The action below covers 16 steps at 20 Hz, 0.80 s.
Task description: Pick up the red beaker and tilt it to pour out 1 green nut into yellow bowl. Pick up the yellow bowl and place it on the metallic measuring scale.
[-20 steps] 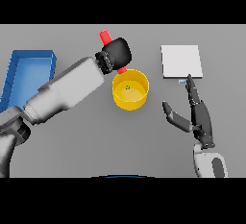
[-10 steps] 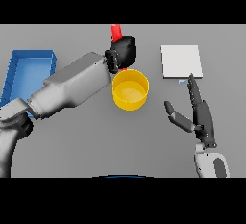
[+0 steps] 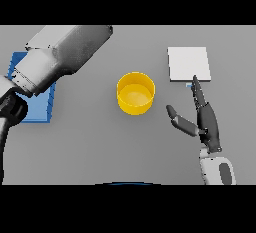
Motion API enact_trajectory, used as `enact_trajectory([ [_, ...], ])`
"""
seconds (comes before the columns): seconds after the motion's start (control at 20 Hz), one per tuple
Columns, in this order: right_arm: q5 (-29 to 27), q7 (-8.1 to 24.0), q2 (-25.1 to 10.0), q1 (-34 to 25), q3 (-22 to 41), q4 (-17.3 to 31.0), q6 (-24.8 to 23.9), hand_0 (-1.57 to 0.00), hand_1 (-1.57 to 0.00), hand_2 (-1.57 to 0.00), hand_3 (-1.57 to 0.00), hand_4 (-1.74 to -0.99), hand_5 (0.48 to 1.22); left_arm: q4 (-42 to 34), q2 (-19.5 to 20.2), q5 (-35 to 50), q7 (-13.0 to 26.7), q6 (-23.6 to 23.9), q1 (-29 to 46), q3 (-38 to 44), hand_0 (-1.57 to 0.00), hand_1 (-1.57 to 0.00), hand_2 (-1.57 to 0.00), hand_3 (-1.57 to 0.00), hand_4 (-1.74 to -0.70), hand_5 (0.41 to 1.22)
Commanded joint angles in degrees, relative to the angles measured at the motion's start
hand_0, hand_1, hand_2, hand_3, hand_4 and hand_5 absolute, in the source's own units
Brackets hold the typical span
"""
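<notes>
Sitting left of right robot hand, apart, yellow bowl

Lighting is even and moderately bright across the table, with no single source evident and no hot spots. Shadows are very faint: nothing distinct is cast under the bowl, the scale or the right hand. The bowl shows soft shading, its inner wall slightly darker than the outer side. The left arm grades from light grey at its lower end to dark at the upper end near the top of the view. The scale reads flat pale, without glare. The tray is uniformly blue. Edges look mildly soft throughout; no warping shows at the margins.
</notes>
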Motion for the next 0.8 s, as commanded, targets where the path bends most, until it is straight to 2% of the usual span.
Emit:
enact_trajectory([
  [0.0,-0.2,0.0,0.0,-0.1,0.1,0.7,0.4,0.00,0.00,0.00,0.00,-1.117,0.554,2.2,0.8,1.4,0.9,-0.2,-1.5,2.6,-1.57,-1.57,-1.57,-1.57,-1.72,1.221],
  [0.1,-1.2,-1.9,-0.3,0.3,-0.4,0.9,1.0,0.00,0.00,0.00,0.00,-1.104,0.563,7.2,2.3,6.2,4.0,-2.1,-4.2,9.8,-1.57,-1.57,-1.57,-1.57,-1.73,1.221],
  [0.25,-1.8,-1.6,-1.2,-0.6,-0.7,1.2,1.7,0.00,0.00,0.00,0.00,-1.105,0.578,13.0,7.3,18.4,9.1,-5.2,-4.3,24.6,-1.57,-1.57,-1.57,-1.51,-1.73,1.221],
  [0.35,-1.7,-2.2,-0.9,-0.4,-0.1,1.2,2.0,0.00,0.00,0.00,0.00,-1.116,0.582,16.3,10.5,26.4,11.6,-5.1,-2.5,33.4,-1.57,-1.57,-1.57,-1.52,-1.74,1.221],
  [0.4,-1.0,-2.6,-1.2,-0.5,0.0,1.3,1.7,0.00,0.00,0.00,0.00,-1.121,0.588,17.6,12.0,29.2,11.9,-4.4,-1.4,36.5,-1.57,-1.57,-1.57,-1.53,-1.74,1.221],
  [0.55,0.1,-0.6,-1.4,-1.9,0.3,2.0,1.2,0.00,0.00,0.00,0.00,-1.127,0.606,19.5,15.6,37.2,14.9,-0.9,3.6,44.4,-1.57,-1.57,-1.57,-1.55,-1.74,1.221],
  [0.7,-0.1,-2.4,-2.2,-1.3,0.3,2.0,2.0,0.00,0.00,0.00,0.00,-1.138,0.626,18.7,16.4,41.5,22.2,5.4,11.2,47.6,-1.57,-1.57,-1.57,-1.56,-1.74,1.221],
  [0.75,0.3,-2.1,-2.0,-1.3,0.6,1.7,1.7,0.00,0.00,0.00,0.00,-1.142,0.628,17.8,17.0,44.1,22.3,7.5,13.9,49.8,-1.57,-1.57,-1.57,-1.56,-1.74,1.221],
])
